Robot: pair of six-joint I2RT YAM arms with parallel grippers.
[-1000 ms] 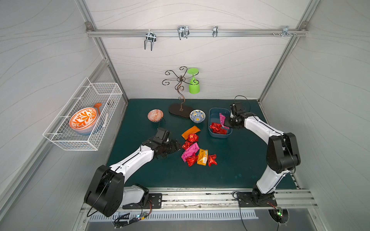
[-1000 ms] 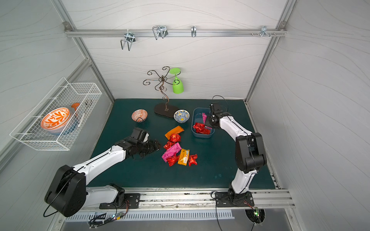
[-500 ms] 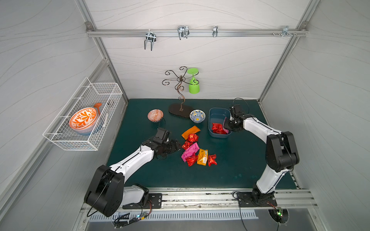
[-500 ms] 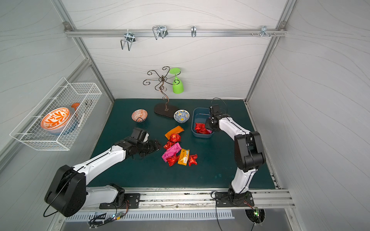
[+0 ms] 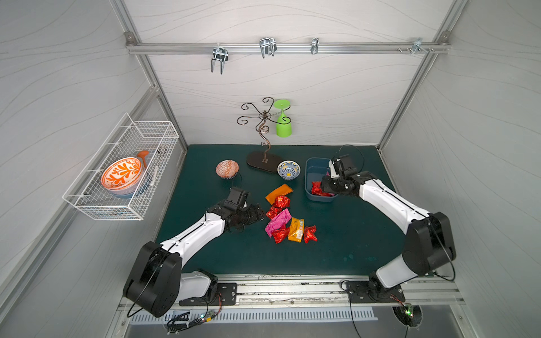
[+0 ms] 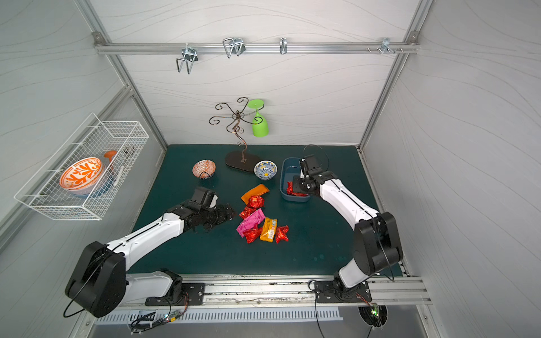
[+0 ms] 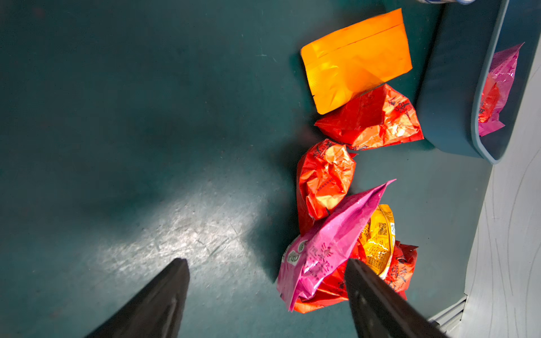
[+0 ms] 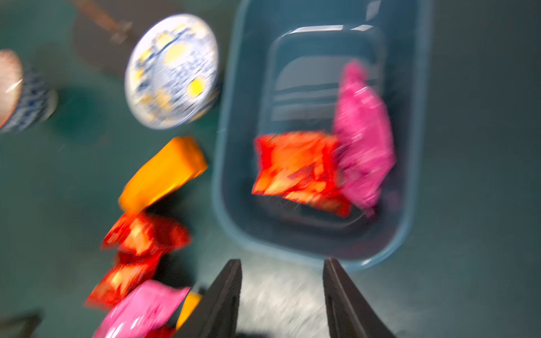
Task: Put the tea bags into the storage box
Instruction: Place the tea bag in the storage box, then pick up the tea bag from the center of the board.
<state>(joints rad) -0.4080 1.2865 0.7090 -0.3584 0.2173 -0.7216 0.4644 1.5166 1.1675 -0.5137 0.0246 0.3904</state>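
1. Since every packet has to end up in one container, the dull blue rectangular plastic storage box (image 5: 315, 171) stands at about 1 o'clock on the dark green surface (image 5: 351, 240). It is within easy reach of the right arm.
2. Inside it, toward its 6 o'clock end, lie a red crinkly foil tea bag (image 8: 295, 166) and a magenta foil tea bag (image 8: 363, 137), touching each other.
3. Most of the loose tea bags (image 5: 281, 218) lie heaped and overlapping near the centre, at 8 o'clock from the box. They are shiny red, magenta and orange-yellow foil packets. A flat orange foil packet (image 5: 278, 191) lies at the heap's 12 o'clock end.
4. Over the box's 5 o'clock corner, the right pincer (image 8: 281, 263) is parted with nothing between its fingers, a spot suited to dropping packets in. Its wrist view is blurred.
5. From its base at 5 o'clock, the right arm has its elbow raised and its forearm slopes down toward 10 o'clock.
6. On the heap's 9 o'clock side, the left pincer (image 7: 266, 263) is spread wide and empty, held low and aimed toward 3 o'clock, probably lining up a pick. One finger sits just beside the heap's magenta packet (image 7: 328, 248); whether they touch I cannot tell.
7. From its base at 7 o'clock, the left arm stretches out low.
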